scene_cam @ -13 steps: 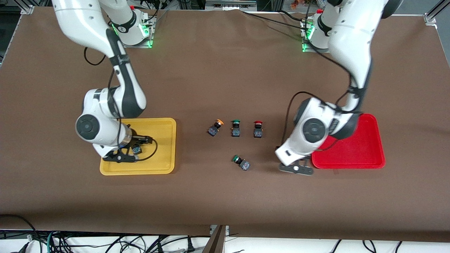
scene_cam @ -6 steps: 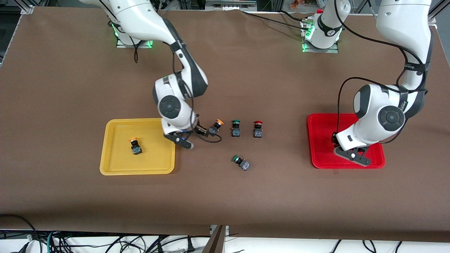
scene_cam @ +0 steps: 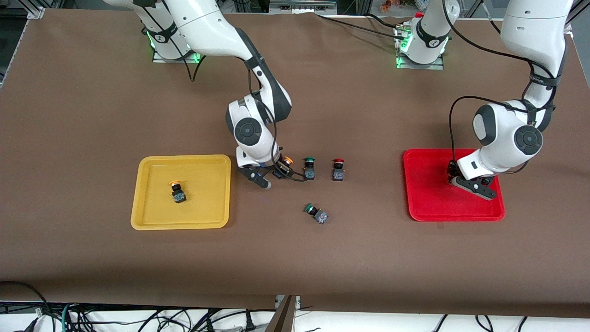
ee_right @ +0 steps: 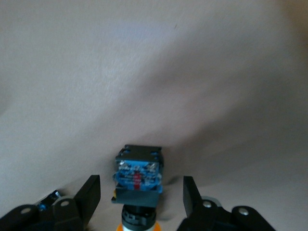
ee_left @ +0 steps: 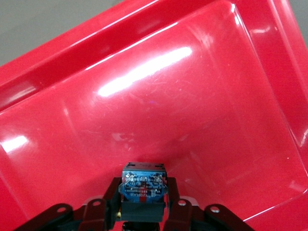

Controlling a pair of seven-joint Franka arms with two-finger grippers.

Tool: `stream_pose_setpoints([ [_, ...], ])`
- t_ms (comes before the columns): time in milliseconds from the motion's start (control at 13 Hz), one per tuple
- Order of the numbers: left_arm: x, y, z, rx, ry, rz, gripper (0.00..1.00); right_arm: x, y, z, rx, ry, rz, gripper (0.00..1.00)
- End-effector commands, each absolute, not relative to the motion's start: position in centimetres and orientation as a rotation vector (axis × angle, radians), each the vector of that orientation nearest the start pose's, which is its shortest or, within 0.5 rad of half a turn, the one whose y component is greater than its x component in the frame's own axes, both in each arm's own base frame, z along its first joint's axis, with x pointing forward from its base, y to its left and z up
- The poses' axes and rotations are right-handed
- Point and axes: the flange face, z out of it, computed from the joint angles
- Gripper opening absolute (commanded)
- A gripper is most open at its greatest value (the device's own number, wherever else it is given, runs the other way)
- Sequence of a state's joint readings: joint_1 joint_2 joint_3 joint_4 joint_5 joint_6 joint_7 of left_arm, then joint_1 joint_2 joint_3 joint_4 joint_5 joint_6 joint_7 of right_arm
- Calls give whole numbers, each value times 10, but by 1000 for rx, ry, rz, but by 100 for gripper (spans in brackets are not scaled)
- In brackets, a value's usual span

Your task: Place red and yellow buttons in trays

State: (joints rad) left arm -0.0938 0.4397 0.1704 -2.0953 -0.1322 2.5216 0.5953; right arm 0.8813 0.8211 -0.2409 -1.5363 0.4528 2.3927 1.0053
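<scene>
Sorting is underway on both sides: the right gripper (ee_right: 139, 197) is sitting low at the second yellow button (scene_cam: 282, 168) on the worktop (scene_cam: 295, 258), fingers (ee_right: 86, 197) spread wide with the switch body (ee_right: 138, 175) between them, untouched on either side, so it is looking like a pick about to happen. Next move, by my read, is closing on the dark body, lifting, and carrying to the yellow tray (scene_cam: 147, 221), where one yellow button (scene_cam: 177, 191) is already lying. The left gripper (ee_left: 142, 211) is hanging over the red tray (scene_cam: 419, 212), fingers clamped on a button body (ee_left: 143, 190), cap hidden; release comes next. One red button (scene_cam: 338, 169) is waiting on the worktop beside a green button (scene_cam: 309, 168); another green one (scene_cam: 316, 213) is lying nearer the camera.
</scene>
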Motion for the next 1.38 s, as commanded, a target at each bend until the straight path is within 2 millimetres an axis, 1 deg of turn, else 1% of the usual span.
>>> stream_pose_setpoints([
  [0,591,22,238,-3122,644,-96,100,545,463,170,-2826,914,71,72],
  [77,604,-14,246,-3132,651,-121,100,547,462,172,-2846,869,58,48],
  [154,612,-52,251,-3167,575,-142,100,552,455,177,-2861,843,63,30],
  [231,615,-88,248,-3204,492,-139,100,560,442,185,-2896,812,102,14],
  [308,619,-134,249,-3239,418,-147,100,572,420,201,-2946,760,133,8],
  [462,624,-181,242,-3267,302,-144,100,593,374,232,-3033,631,200,8],
  [538,622,-205,234,-3276,285,-134,100,602,348,242,-3073,556,236,8],
  [615,619,-229,225,-3286,276,-122,100,612,322,250,-3108,491,257,8],
  [692,619,-247,217,-3289,277,-112,100,618,303,254,-3129,434,271,9],
  [769,620,-268,211,-3294,287,-114,100,621,292,254,-3142,395,275,10],
  [846,621,-281,209,-3299,275,-118,100,621,278,246,-3154,399,284,19],
  [923,619,-294,205,-3303,253,-113,100,619,269,237,-3158,413,292,35],
  [1000,614,-308,202,-3306,238,-106,100,618,266,233,-3157,441,286,76],
  [1077,607,-322,197,-3305,235,-90,100,618,266,236,-3153,450,291,93],
  [1154,599,-334,193,-3282,272,-86,100,623,261,248,-3146,444,265,99],
  [1231,595,-342,193,-3245,307,-104,100,628,255,269,-3128,451,238,99],
  [1308,590,-350,193,-3191,341,-131,95,628,251,283,-3118,449,251,99],
])
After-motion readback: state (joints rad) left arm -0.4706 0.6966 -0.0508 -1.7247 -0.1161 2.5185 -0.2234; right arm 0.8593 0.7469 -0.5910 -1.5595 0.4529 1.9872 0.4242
